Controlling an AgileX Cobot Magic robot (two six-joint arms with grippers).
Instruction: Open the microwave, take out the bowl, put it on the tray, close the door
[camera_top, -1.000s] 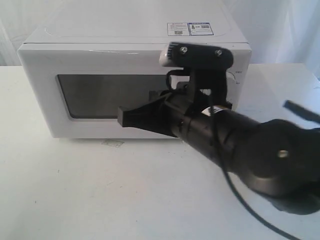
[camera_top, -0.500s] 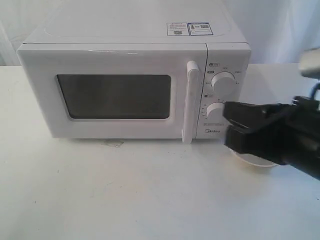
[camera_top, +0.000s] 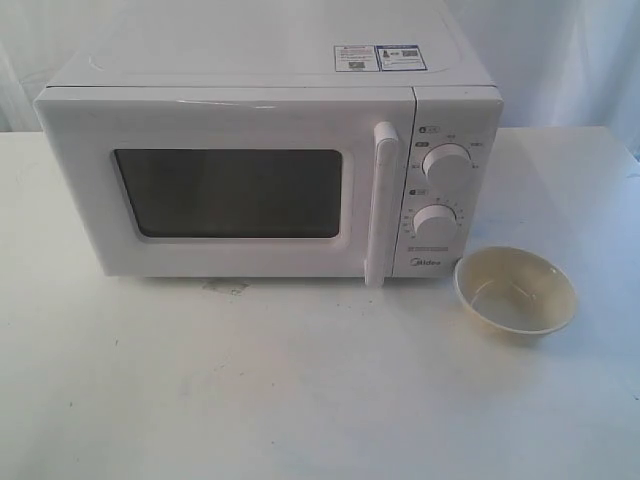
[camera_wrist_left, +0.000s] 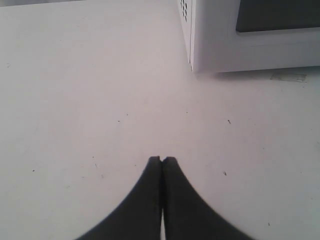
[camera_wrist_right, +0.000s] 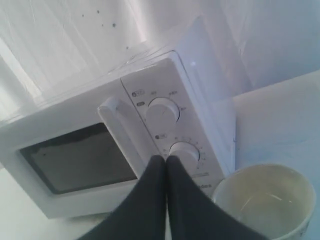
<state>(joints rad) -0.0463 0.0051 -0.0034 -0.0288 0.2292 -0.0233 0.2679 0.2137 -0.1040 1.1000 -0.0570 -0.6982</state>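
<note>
The white microwave (camera_top: 270, 160) stands on the table with its door (camera_top: 225, 190) shut and the vertical bar handle (camera_top: 382, 200) beside the two knobs. A cream bowl (camera_top: 515, 290) sits on the table just right of the microwave's front corner, empty. No tray shows in any view. Neither arm appears in the exterior view. My right gripper (camera_wrist_right: 166, 159) is shut and empty, pointing towards the lower knob (camera_wrist_right: 184, 152) from a distance, with the bowl (camera_wrist_right: 262, 200) close beside it. My left gripper (camera_wrist_left: 162, 160) is shut and empty over bare table near the microwave's corner (camera_wrist_left: 192, 65).
A white table (camera_top: 300, 390) carries everything. White curtain (camera_top: 570, 60) hangs behind the microwave. A small grey smudge (camera_top: 228, 287) lies on the table under the door's front edge.
The right arm, which covered the microwave's front a second ago, swept right and has left the exterior view. The bowl it hid now stands uncovered on the table.
</note>
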